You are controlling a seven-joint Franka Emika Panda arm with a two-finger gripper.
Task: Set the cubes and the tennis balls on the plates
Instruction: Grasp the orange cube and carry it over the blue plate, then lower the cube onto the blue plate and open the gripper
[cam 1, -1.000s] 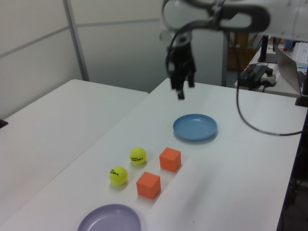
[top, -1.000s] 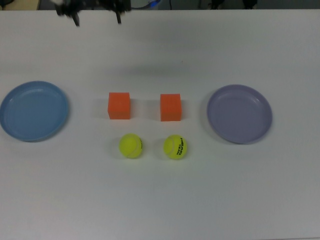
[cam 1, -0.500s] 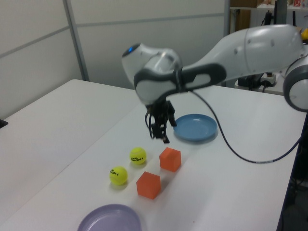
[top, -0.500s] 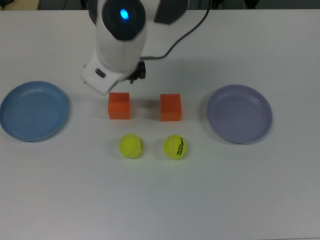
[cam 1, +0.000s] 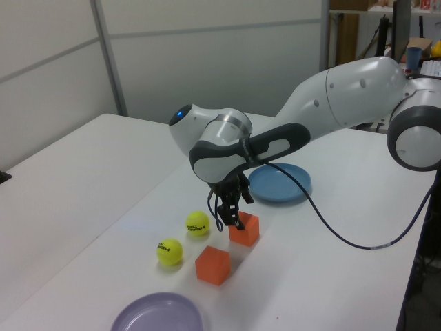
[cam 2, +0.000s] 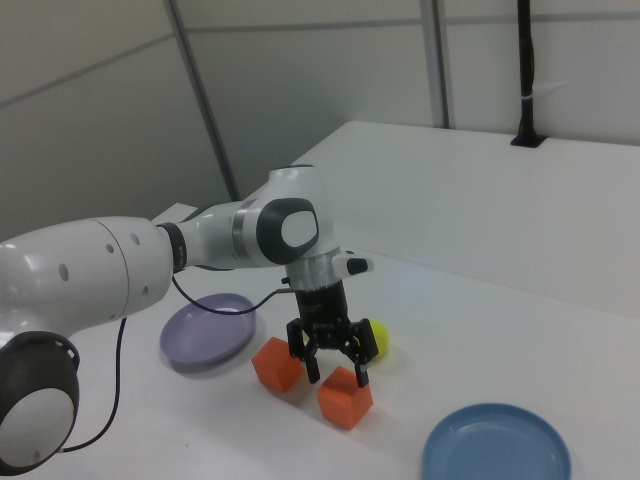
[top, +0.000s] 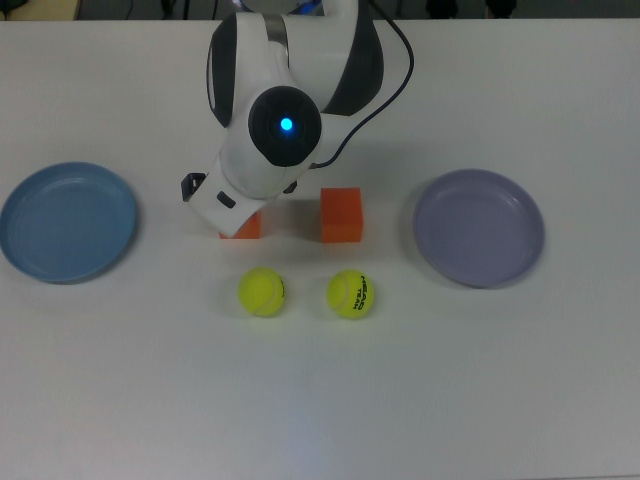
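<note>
Two orange cubes lie mid-table. The arm's wrist covers most of one cube (top: 243, 228); the other cube (top: 341, 215) is free. My gripper (cam 2: 336, 372) is open, its fingers (cam 2: 311, 366) spread over the top of the covered cube (cam 2: 345, 397), close to touching it. The second cube (cam 2: 279, 363) sits just beside it. Two tennis balls (top: 262, 291) (top: 351, 294) rest in front of the cubes. The blue plate (top: 68, 222) is at the top view's left and the lavender plate (top: 480, 228) at its right; both hold nothing.
The arm's white body (cam 1: 344, 89) reaches over the table from beyond the blue plate (cam 1: 280, 183), trailing a black cable (cam 1: 331, 227). A second white table (cam 1: 69, 179) adjoins at the left view's left.
The arm swung in from the table's far edge and came down. My open gripper dropped from above the table to the cube nearer the blue plate. No object has moved.
</note>
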